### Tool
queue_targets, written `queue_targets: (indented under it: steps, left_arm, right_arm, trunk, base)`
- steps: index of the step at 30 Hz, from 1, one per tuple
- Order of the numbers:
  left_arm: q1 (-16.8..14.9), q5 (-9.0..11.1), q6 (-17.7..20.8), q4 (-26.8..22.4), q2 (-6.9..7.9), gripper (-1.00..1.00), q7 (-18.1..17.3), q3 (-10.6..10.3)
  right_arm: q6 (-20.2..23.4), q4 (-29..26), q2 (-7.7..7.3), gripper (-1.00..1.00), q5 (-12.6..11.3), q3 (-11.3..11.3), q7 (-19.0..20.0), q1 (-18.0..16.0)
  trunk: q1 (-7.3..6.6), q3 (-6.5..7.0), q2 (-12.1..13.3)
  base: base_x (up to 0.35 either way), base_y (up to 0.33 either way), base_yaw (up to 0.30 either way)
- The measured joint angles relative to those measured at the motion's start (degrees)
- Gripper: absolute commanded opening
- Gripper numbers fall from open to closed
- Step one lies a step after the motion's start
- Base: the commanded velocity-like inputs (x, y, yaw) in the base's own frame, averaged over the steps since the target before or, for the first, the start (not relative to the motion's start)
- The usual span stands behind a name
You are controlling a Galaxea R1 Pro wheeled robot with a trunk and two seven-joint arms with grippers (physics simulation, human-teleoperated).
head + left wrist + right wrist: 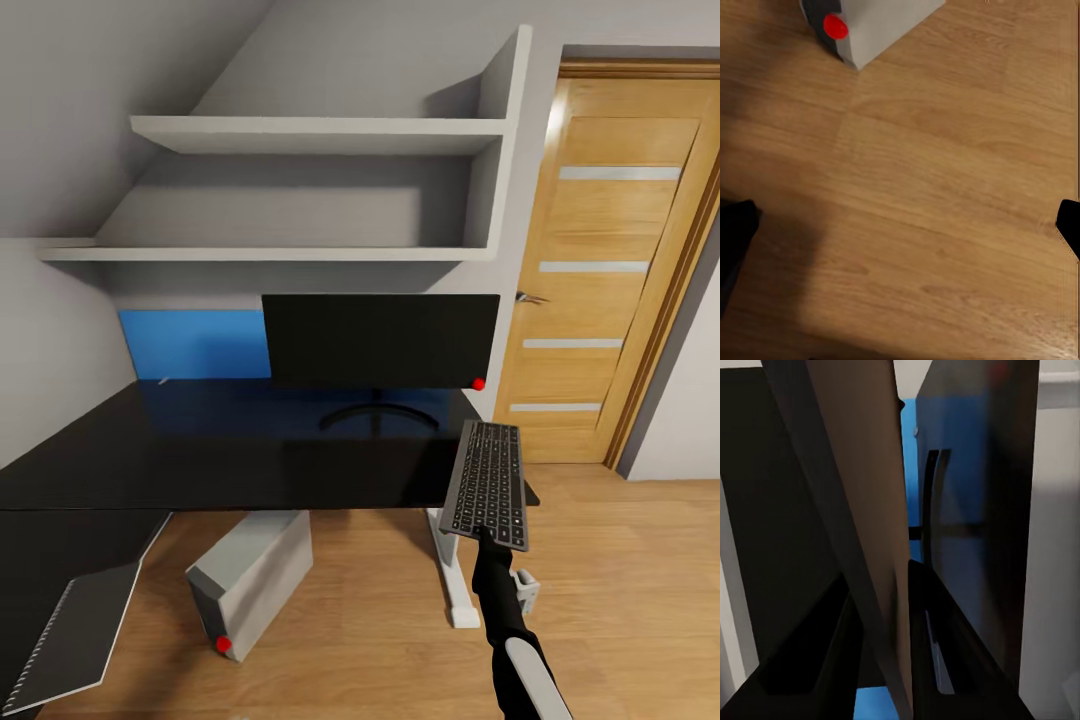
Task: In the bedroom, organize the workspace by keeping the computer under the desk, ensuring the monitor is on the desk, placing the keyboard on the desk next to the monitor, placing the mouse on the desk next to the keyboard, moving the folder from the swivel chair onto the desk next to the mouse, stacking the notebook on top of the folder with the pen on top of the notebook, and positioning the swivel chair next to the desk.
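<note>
black desk [200, 450], black monitor [380, 338], grey keyboard [488, 484], pale grey computer [255, 575]

The right gripper [487, 535] holds the keyboard [488, 483] over the desk [200, 450] edge; the monitor [380, 338] stands on the desk beyond it; the computer [250, 580] sits under the desk, to its left.

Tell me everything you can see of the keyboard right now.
The keyboard is slim, with a dark grey frame and rows of black keys facing the head camera. The right hand grips its near short edge. It is tilted, long axis pointing away, over the desk's right front corner, right of the monitor. Whether it touches the desk is unclear.
</note>
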Motion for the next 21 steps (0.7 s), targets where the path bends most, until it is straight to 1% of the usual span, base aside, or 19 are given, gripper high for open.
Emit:
queue_targets:
  steps: [2,3,4,21]
  left_arm:
    - [0.0,0.0,0.0,-0.7,0.0,1.0,0.1,0.0]
    - [0.0,0.0,0.0,-1.8,-0.01,1.0,0.1,0.0]
    - [0.0,0.0,0.0,-1.9,-0.05,1.0,0.1,0.0]
    - [0.0,0.0,-0.1,-2.0,-0.02,1.0,0.1,0.0]
  right_arm:
    - [0.0,0.0,-0.01,-1.0,0.0,0.0,0.0,0.0]
    - [0.0,0.0,-0.05,-1.0,0.0,-0.1,0.0,0.0]
    - [0.0,0.0,-0.04,-1.0,0.0,-0.1,0.0,0.0]
    - [0.0,0.1,-0.05,-1.0,0.0,-0.1,0.0,0.0]
  trunk:
    - [0.0,0.0,0.0]
    - [0.21,-0.17,-0.4]
    - [0.43,-0.35,-0.8]
    - [4.17,-3.41,-7.6]
  base:
    - [0.0,0.002,0.0]
    - [0.0,0.0,0.0]
    - [0.0,0.0,0.0]
    - [0.0,0.0,0.0]
